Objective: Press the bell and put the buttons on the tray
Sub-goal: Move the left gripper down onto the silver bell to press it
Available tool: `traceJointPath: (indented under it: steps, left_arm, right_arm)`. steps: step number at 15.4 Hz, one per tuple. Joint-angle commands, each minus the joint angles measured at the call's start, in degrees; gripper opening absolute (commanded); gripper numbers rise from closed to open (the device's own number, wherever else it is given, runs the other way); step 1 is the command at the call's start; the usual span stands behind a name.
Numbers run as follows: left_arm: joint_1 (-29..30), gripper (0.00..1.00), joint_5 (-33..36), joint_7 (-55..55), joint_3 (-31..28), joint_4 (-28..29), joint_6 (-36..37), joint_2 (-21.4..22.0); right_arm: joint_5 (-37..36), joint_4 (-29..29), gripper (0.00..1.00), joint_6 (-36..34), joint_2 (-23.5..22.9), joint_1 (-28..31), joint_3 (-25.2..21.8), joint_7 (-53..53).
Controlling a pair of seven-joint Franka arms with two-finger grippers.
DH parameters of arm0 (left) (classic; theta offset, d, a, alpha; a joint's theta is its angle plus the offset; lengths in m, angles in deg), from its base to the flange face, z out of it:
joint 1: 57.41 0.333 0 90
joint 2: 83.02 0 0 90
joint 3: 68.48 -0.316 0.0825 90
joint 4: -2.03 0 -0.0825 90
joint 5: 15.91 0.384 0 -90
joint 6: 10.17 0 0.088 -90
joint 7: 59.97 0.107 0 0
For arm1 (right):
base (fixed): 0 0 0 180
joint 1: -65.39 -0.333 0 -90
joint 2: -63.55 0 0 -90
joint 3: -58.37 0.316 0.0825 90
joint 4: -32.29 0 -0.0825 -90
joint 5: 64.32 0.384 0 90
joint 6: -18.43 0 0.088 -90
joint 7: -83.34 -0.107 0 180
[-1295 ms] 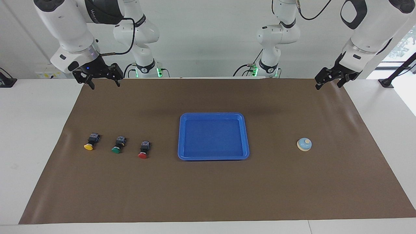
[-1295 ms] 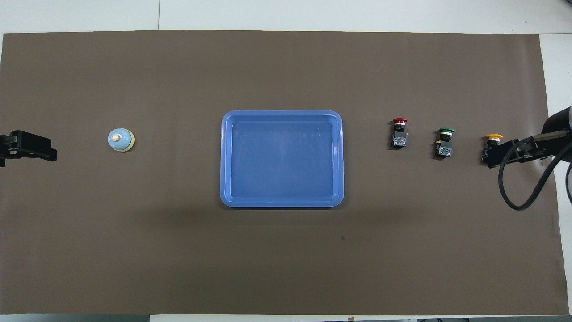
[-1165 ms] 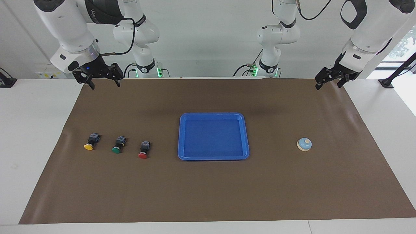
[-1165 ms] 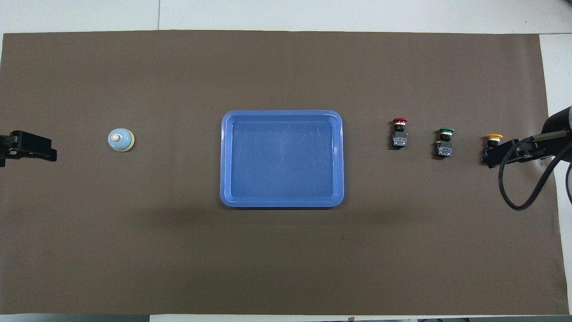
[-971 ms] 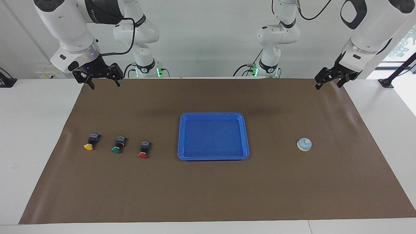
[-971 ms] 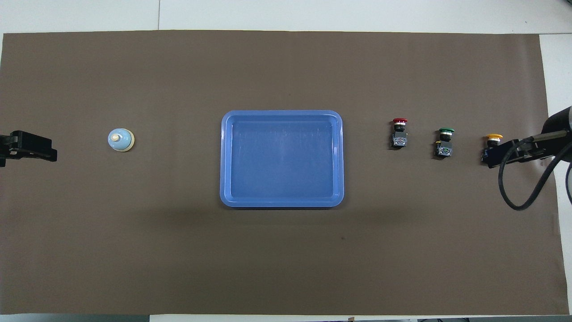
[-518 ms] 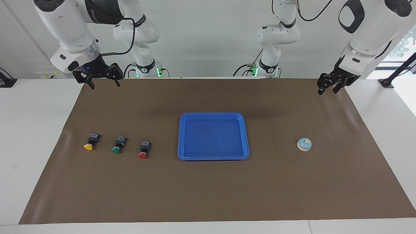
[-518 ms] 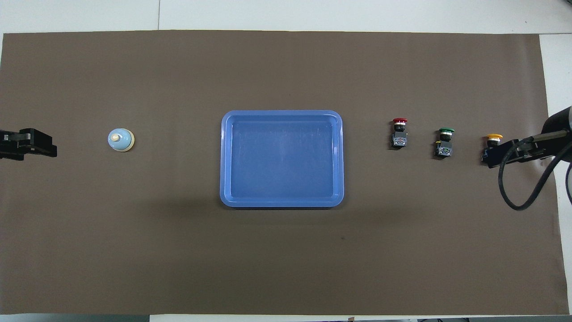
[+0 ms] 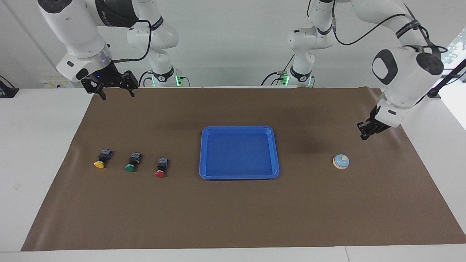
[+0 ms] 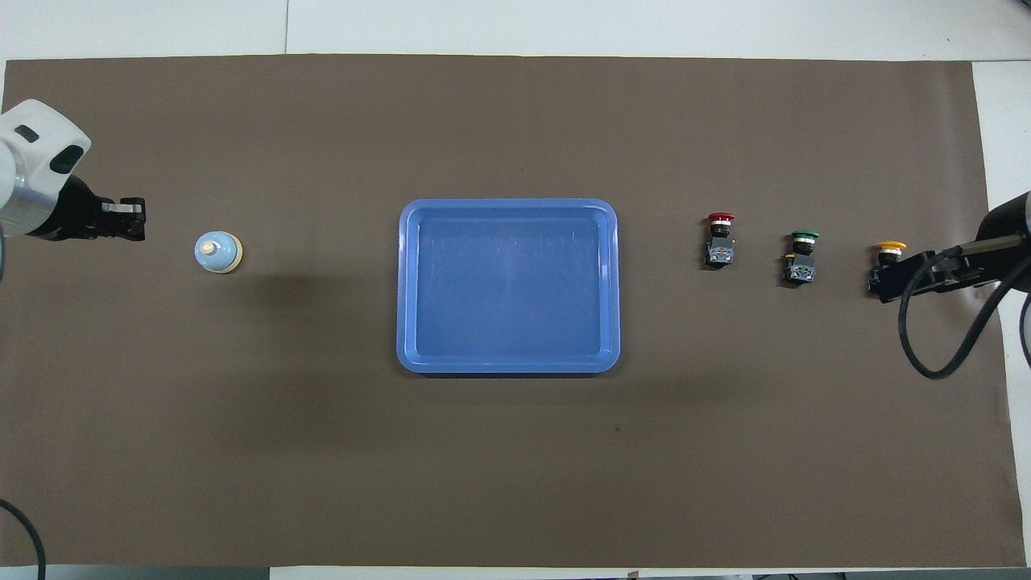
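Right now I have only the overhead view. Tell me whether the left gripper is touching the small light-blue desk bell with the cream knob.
Observer: No. The facing view shows the left gripper up in the air, clear of the bell.
Operator: Check the right gripper. Here it overlaps the yellow-capped black push-button.
Observer: It hangs high over the brown mat, not touching the yellow-capped black push-button.
Operator: Report its fingers.
Observer: Spread wide apart, with nothing between them.
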Motion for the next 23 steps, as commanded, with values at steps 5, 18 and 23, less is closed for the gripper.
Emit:
traceJointPath:
  steps: [5,18,23]
  left_arm:
    - [-0.20,0.00,-0.73,-0.28,0.14,3.45,-9.19,-4.01]
    - [-1.70,0.00,-0.73,-4.15,0.22,8.38,-12.10,-3.66]
    - [-1.70,0.00,-0.73,-4.15,0.22,9.61,-13.32,-3.66]
  right_arm:
    - [-0.41,-0.75,1.00,-0.30,0.71,0.78,0.62,-0.76]
    - [-0.41,-0.75,1.00,-0.30,0.71,0.78,0.62,-0.76]
    - [-0.41,-0.75,1.00,-0.30,0.71,0.78,0.62,-0.76]
